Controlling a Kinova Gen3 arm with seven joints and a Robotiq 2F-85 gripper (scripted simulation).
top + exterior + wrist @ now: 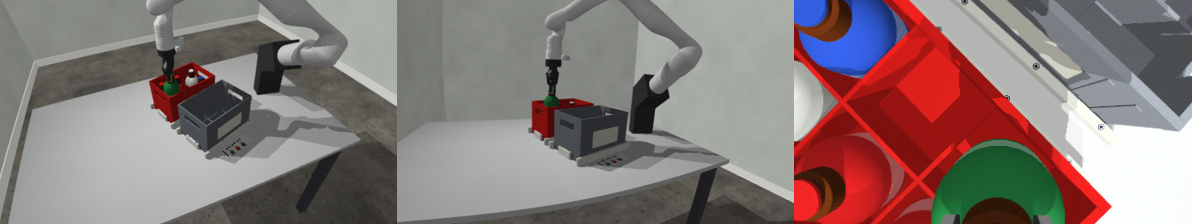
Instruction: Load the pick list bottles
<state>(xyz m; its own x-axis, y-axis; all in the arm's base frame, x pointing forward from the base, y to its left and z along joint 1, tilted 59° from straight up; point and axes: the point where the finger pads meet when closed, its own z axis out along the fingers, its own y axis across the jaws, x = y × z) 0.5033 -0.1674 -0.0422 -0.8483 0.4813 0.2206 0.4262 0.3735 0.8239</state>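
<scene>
Pinching the green bottle point(171, 87) by its neck, gripper point(169, 76) holds it partly raised in the red crate point(166, 103). Grey crate point(213, 124) beside it on pale grey table point(88, 152); paper strip point(235, 146) alongside, marks too small to read. Grey walls, mottled brown floor point(88, 71).
</scene>
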